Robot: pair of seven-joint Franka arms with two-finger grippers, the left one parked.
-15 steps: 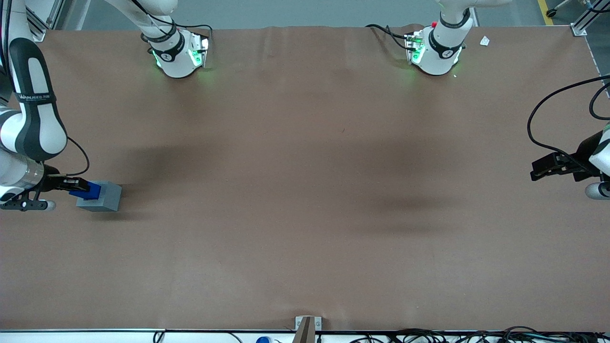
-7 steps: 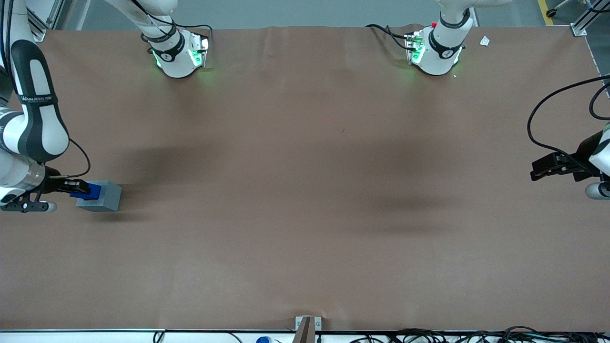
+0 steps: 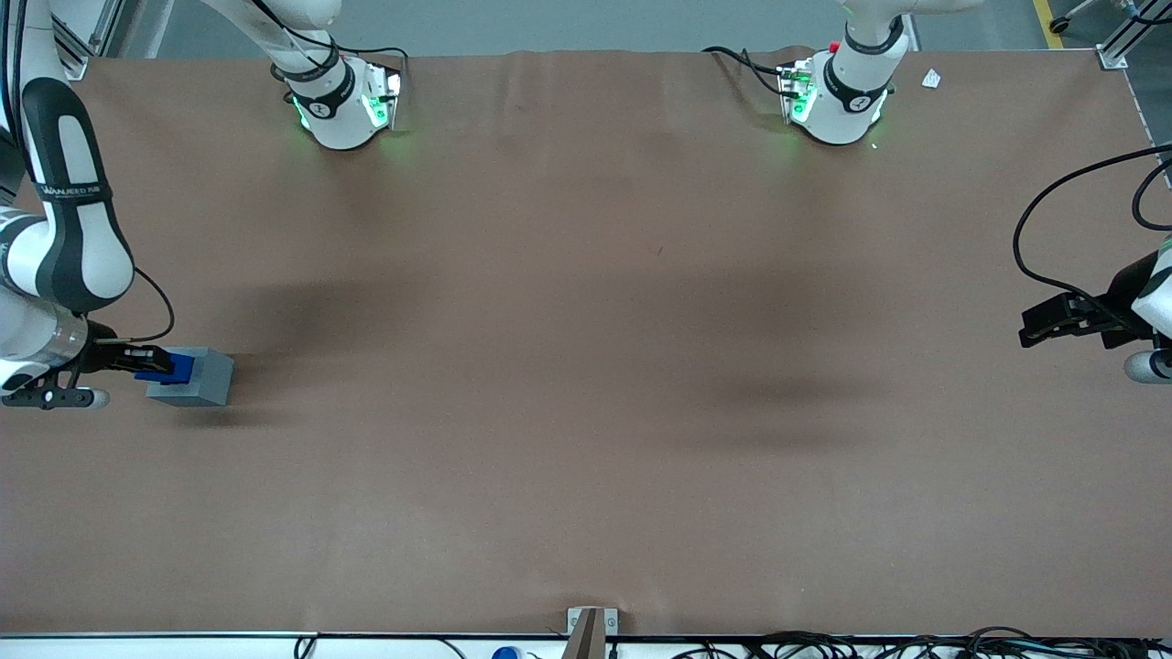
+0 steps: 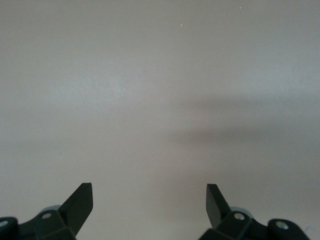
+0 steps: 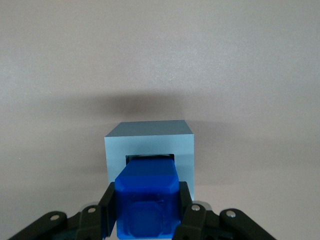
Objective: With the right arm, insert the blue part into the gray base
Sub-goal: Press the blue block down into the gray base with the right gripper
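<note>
Blue part (image 5: pixel 146 197), clamped in right-arm gripper (image 5: pixel 147 212), still in gray base (image 3: pixel 197 377) recess near table's (image 3: pixel 586 366) working-arm edge; insertion judged nearly seated.

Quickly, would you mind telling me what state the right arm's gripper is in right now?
Right gripper: closed on the blue part, holding it directly over the gray base, its lower end at the base's recess.

Robot lab: brown-covered table (image 3: pixel 586 366), cables (image 3: pixel 870 645), aluminium framing (image 3: pixel 1122 41).
</note>
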